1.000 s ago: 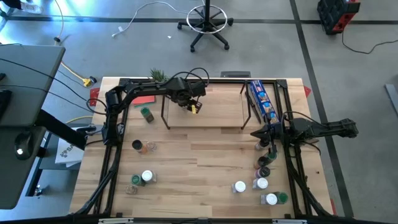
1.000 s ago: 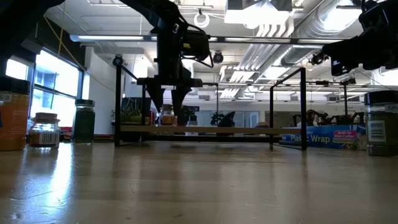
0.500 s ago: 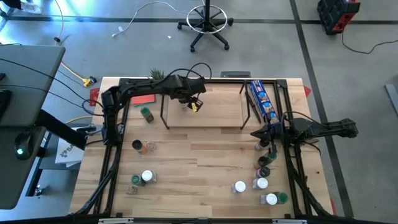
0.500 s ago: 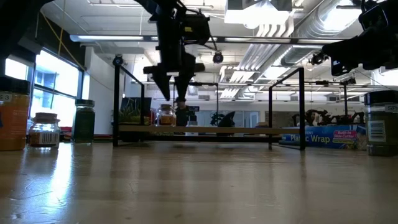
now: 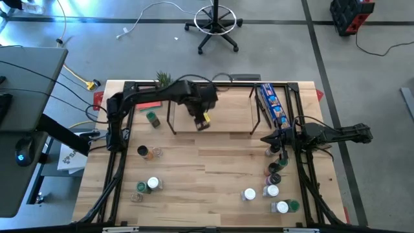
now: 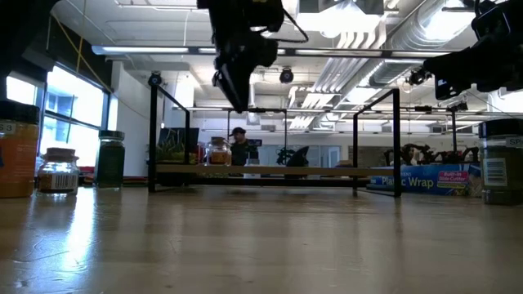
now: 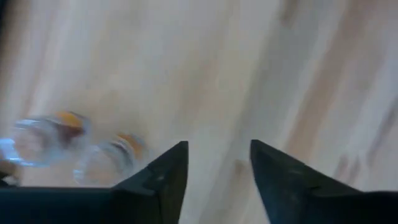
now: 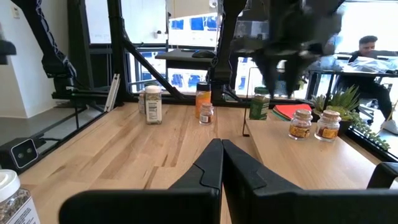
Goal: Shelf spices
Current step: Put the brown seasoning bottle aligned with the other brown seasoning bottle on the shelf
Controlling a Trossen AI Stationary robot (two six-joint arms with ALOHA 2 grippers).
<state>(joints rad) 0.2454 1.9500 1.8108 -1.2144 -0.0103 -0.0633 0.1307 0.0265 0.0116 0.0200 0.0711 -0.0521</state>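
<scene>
We see the left gripper (image 5: pixel 202 120) raised above the shelf (image 5: pixel 226 110), its two dark fingers (image 7: pixel 166 174) standing apart with nothing between them. Below it, in the left wrist view, two clear jars (image 7: pixel 106 160) with orange-brown filling stand side by side on the light wood; in the low view the same pair (image 6: pixel 218 151) sits on the shelf board near its left end. Whether the two jars touch each other we cannot tell. The right gripper (image 5: pixel 266 139) waits at the right side of the table (image 5: pixel 207 168), its fingers (image 8: pixel 208 167) pressed together and empty. The other spices remain on the table: a green-lidded jar (image 5: pixel 152 119) just left of the shelf, a black-lidded jar and an orange-filled one (image 5: pixel 149 153) farther forward, a white-lidded jar beside a green-lidded one (image 5: pixel 147 186) near the left front, and a cluster (image 5: pixel 275 173) running down the right side beneath the right arm, ending in white and green lids (image 5: pixel 283 207) at the front. A long blue packet (image 5: pixel 272 105) lies along the shelf's right end, a red flat square (image 5: pixel 150 102) and a small green plant (image 5: pixel 163 78) sit at the back left. The shelf's black frame (image 6: pixel 154 131) rises around the board.
</scene>
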